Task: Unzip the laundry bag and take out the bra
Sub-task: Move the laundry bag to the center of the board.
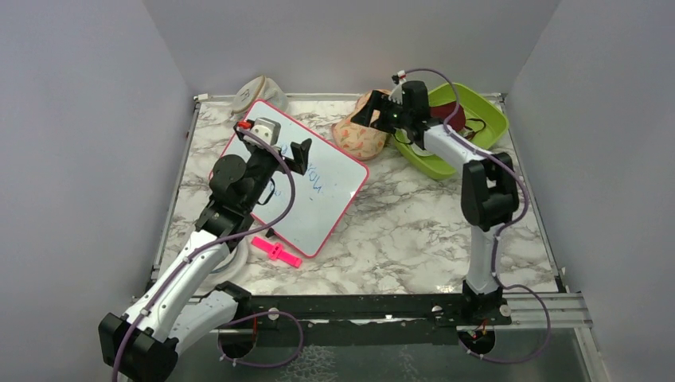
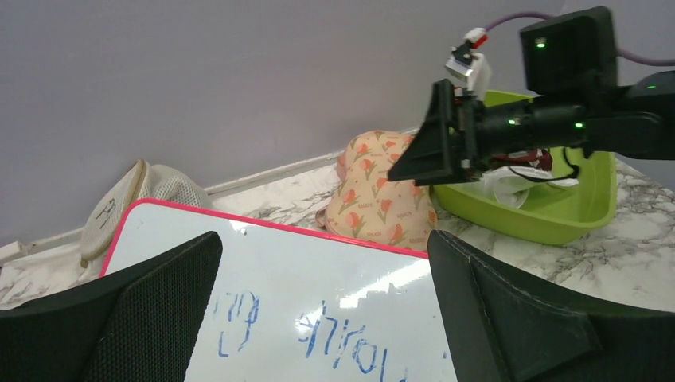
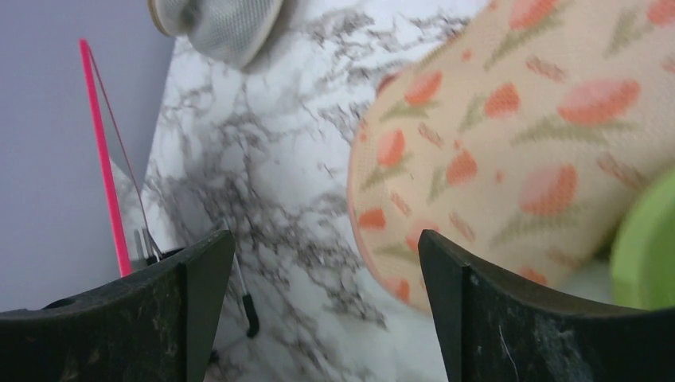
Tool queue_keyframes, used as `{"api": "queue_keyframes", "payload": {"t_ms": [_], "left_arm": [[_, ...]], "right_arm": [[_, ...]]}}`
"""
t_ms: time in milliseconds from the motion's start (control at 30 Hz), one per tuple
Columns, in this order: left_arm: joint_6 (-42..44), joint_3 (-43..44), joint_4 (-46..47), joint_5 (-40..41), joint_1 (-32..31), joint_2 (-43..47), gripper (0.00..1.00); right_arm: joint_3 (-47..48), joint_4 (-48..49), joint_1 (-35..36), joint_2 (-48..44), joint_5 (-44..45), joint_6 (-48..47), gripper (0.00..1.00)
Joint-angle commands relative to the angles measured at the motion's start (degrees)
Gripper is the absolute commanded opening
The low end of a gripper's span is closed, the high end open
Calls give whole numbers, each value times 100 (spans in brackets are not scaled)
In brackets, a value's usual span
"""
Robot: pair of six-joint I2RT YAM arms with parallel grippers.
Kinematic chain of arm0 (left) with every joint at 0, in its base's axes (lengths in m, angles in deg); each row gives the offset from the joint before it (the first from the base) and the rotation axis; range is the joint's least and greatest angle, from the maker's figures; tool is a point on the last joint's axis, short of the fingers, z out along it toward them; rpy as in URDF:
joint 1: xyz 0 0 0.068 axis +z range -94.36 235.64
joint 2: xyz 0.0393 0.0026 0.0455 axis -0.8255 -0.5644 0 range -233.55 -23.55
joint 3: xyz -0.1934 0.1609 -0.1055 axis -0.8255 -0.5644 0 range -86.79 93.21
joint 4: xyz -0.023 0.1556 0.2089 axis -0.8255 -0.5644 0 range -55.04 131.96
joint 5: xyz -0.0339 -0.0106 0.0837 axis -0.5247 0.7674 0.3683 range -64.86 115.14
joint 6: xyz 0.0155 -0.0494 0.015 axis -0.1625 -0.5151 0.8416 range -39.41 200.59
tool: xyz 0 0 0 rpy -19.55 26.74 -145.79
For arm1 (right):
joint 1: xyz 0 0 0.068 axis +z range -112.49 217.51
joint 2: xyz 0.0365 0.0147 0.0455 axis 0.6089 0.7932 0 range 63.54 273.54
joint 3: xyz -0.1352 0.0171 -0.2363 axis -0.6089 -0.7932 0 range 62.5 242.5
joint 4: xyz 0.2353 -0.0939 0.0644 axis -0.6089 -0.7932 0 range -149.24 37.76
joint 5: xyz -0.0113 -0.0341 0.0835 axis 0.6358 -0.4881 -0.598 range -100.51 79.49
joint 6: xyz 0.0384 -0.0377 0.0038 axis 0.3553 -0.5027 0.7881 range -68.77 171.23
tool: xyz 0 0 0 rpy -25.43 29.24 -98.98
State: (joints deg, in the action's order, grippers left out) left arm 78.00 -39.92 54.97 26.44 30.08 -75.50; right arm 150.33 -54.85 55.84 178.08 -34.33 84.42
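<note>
Top external: shows the left gripper [image 1: 299,157] spread wide above the whiteboard [image 1: 318,191], gripping nothing and touching nothing. Shows the right gripper [image 1: 372,113] at the far side, likewise wide, poised over the bag [image 1: 362,137] with nothing clamped. Cannot tell whether a fingertip meets the fabric. Bears this out in both wrist views: black fingers [image 3: 103,318] far apart, with only whiteboard, or marble and printed fabric, in the gap.

Places the bag on the table [image 1: 414,231] near the back wall, between the whiteboard's far corner and the tray [image 1: 489,119], right up against the tray's left rim. Cannot tell whether the zip is done up or undone.

Finds in the green tray a maroon thing [image 1: 455,115] with dark straps and a white crumpled thing [image 2: 509,187], both partly hidden by the right arm. Cannot name the white one with any certainty.

Counts two arms and two grippers. Counts one bag, one tray and one whiteboard with blue scribble. Adds one beige mesh pouch [image 1: 253,94] at the back left against the wall. Adds one pink clip [image 1: 276,251] just beside the whiteboard's near edge.
</note>
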Motion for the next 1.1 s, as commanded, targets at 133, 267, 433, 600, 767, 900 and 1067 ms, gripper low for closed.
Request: {"api": "queue_keyframes", "payload": {"t_ms": [133,267,433,600,767,900,1067], "left_arm": [[184,-135,410,577,-402,-56,98],[272,-161,434,721,-556,-87,98],[277,-167,443,725,-608,-58,98],[277,-163,427,745,-626,-24,98],[252,-109,360,708,-625,-2,98],[194,-80,320,702,-625,17,98],[159,-73,299,702,-634,61,98]], "right_arm": [[2178,-470,280,1736,-89,683,80],[2222,-684,431,1933,227,688,79],[1646,-713,520,1733,408,599,77],[519,-494,545,1269,529,370,77],[-778,-259,549,592,558,113,77],[-1772,-388,549,-44,584,-171,78],[-3292,-643,492,-1162,997,-354,79]]}}
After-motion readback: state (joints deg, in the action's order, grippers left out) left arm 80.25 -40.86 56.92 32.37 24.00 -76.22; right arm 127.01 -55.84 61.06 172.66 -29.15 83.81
